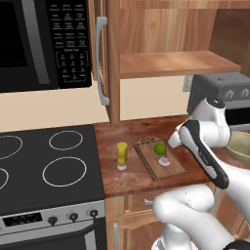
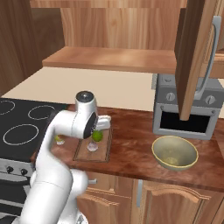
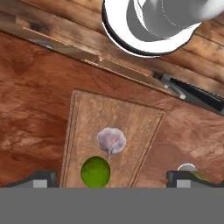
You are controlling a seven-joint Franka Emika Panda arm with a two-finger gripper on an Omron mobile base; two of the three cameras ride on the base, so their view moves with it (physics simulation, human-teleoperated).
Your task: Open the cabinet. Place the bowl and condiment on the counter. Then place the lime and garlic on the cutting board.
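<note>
Left base view: the cabinet [image 1: 110, 63] stands open above the reddish wood-grain surface [image 1: 112, 168]. The slim yellow condiment [image 1: 121, 155] stands upright just left of the rimmed cutting board [image 1: 158, 158], which carries the round lime [image 1: 159, 148] and pale garlic [image 1: 165, 161].

Right base view: the wide olive bowl [image 2: 174, 152] sits well right of the board.

Hand view: the gripper [image 3: 111, 179] is spread wide above the lime, holding nothing.

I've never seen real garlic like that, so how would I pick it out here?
Find the black stovetop; right of it on the counter lies a wooden cutting board. Two small things sit on it: the garlic is the pale, whitish bulb, beside the bright green lime.
</note>
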